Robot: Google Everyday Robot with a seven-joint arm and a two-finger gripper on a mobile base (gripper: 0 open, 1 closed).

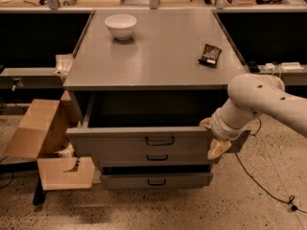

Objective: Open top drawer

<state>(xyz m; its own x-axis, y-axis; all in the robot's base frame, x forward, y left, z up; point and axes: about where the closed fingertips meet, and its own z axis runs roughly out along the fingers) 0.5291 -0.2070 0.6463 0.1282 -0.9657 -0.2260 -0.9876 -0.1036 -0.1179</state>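
Note:
The top drawer [120, 142] is the widest grey front with a small black bar handle [159, 140]. It stands pulled out from the grey cabinet [158, 61], with its dark inside showing behind the front. My gripper [213, 137] is at the right end of this drawer's front, right against its corner, on a white arm [261, 99] that comes in from the right. Two narrower grey drawers [157, 158] [157, 180] sit below; the bottom one is slightly out.
A white bowl [121, 25] and a dark snack packet [210, 54] lie on the cabinet top. An open cardboard box [45, 143] stands on the floor against the cabinet's left side. A black cable [261, 188] runs across the speckled floor at right.

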